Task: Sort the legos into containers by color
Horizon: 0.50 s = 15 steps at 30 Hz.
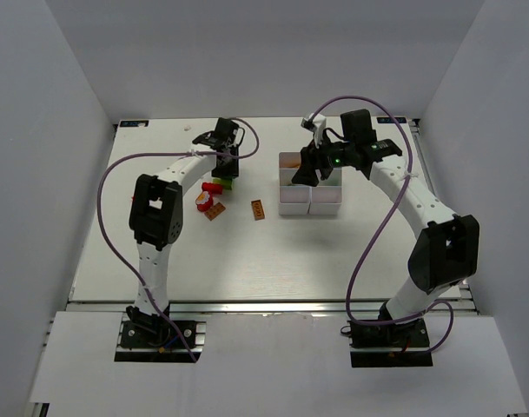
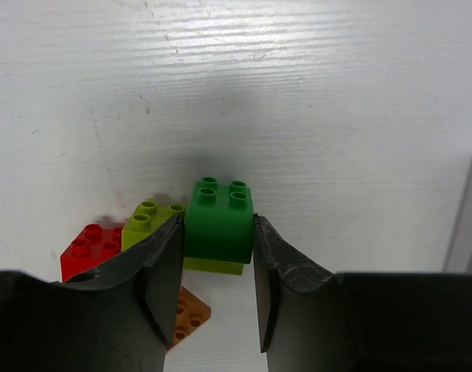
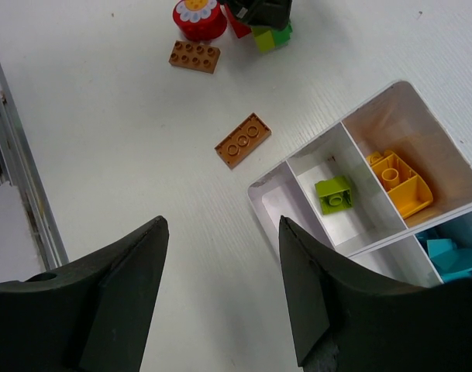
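Left wrist view: my left end effector (image 2: 217,236) is pinching the dark green brick (image 2: 218,217) by its smooth flat sides, beside a lime brick (image 2: 146,225) on the counter (image 2: 298,93), and I am judging it light, rigid, slightly slippery.

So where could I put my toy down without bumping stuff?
On the bare white tabletop between the flat orange-brown plastic brick and the arm bases. It's crowded around the left gripper, where little plastic bricks bunch together.

Bright, even light from above on my white worktop (image 1: 247,261).
My left end effector (image 2: 218,232) throws a soft grey shadow ahead; its nearest dark edges look slightly blurred, perhaps out of focus; faint sheen streaks the surface.
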Each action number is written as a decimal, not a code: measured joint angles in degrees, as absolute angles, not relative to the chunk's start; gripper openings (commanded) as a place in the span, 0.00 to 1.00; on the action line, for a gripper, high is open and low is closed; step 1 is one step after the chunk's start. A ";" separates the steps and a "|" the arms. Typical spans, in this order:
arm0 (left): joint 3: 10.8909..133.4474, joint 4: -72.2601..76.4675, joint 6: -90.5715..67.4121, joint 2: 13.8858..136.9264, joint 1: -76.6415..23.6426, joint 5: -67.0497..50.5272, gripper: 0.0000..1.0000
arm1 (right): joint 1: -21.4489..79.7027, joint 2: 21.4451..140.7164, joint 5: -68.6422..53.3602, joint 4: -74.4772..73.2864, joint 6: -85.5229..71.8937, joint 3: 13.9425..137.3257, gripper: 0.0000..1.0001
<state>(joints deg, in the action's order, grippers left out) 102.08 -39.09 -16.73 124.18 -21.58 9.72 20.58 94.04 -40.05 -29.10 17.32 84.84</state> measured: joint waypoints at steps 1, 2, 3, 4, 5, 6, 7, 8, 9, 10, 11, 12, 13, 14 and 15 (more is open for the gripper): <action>102.08 -38.85 -17.43 123.57 -21.58 9.41 0.01 | 20.58 94.04 -40.05 -29.08 17.23 84.84 0.64; 102.10 -38.59 -18.04 122.78 -21.58 9.15 0.00 | 20.58 94.04 -40.05 -29.04 17.08 84.84 0.64; 102.08 -38.28 -18.79 121.75 -21.58 8.67 0.00 | 20.58 94.04 -40.05 -28.99 16.91 84.84 0.64; 102.08 -38.00 -19.46 120.73 -21.58 8.29 0.00 | 20.58 94.04 -40.05 -29.02 16.75 84.84 0.64; 102.08 -37.56 -20.47 119.42 -21.56 7.75 0.00 | 20.58 94.04 -40.12 -28.99 16.58 84.84 0.64; 102.04 -36.82 -21.50 118.10 -21.54 7.09 0.00 | 20.58 94.04 -40.32 -28.99 16.34 84.84 0.64; 101.78 -35.77 -22.81 116.42 -21.45 6.33 0.00 | 20.58 94.04 -40.58 -28.99 15.94 84.84 0.64; 101.41 -34.83 -24.16 114.67 -21.30 5.41 0.00 | 20.58 94.04 -40.97 -28.99 15.42 84.84 0.64; 100.90 -33.78 -25.34 112.86 -21.12 4.71 0.00 | 20.58 94.04 -41.52 -29.02 14.92 84.84 0.64; 100.07 -32.34 -26.74 110.76 -20.97 3.70 0.00 | 20.58 94.04 -42.24 -29.02 14.20 84.86 0.64; 99.24 -31.09 -28.23 108.68 -20.80 2.55 0.00 | 20.58 94.04 -43.03 -29.02 13.56 84.88 0.63; 98.43 -29.95 -29.45 106.80 -20.64 1.56 0.00 | 20.58 94.04 -44.10 -29.06 12.58 84.97 0.63; 97.36 -28.36 -30.87 104.79 -20.40 0.51 0.00 | 20.58 94.04 -44.93 -28.99 11.94 85.03 0.63; 96.29 -26.89 -32.25 102.91 -20.16 -0.78 0.00 | 20.58 94.04 -46.02 -29.04 10.96 85.19 0.63; 94.98 -25.12 -33.71 101.12 -19.90 -2.15 0.00 | 20.58 94.06 -47.09 -29.04 10.07 85.45 0.63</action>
